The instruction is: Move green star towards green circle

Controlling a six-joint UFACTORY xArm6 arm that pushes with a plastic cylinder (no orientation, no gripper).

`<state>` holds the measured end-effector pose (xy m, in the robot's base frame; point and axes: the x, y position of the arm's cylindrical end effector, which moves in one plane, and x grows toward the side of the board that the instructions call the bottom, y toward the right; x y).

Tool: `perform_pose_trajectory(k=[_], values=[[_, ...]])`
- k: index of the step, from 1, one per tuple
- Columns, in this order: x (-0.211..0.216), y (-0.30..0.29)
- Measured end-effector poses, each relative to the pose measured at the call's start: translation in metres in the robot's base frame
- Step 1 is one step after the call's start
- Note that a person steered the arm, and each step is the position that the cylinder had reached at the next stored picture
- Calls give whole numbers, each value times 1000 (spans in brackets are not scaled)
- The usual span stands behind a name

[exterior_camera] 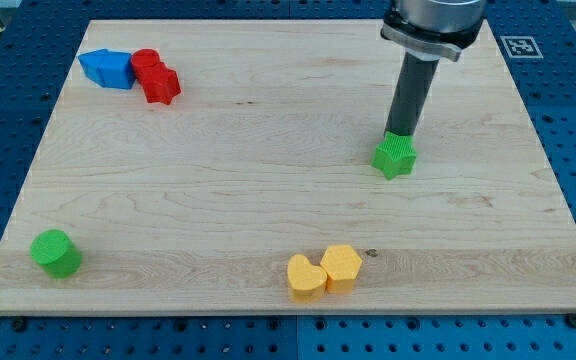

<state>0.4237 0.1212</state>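
The green star (395,157) lies on the wooden board (268,150) at the view's right of centre. My tip (399,133) stands right at the star's top edge, touching or nearly touching it. The green circle (56,252) sits far off at the board's bottom left corner, across the board from the star.
Two blue blocks (107,69) and two red blocks, a round one (146,65) and a star-like one (161,84), cluster at the top left. A yellow heart (305,277) and a yellow hexagon (342,267) touch each other near the bottom edge, centre.
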Motion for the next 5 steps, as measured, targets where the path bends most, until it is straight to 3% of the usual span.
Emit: perform_pose_trajectory(k=[3, 5], values=[[8, 35], [18, 12]])
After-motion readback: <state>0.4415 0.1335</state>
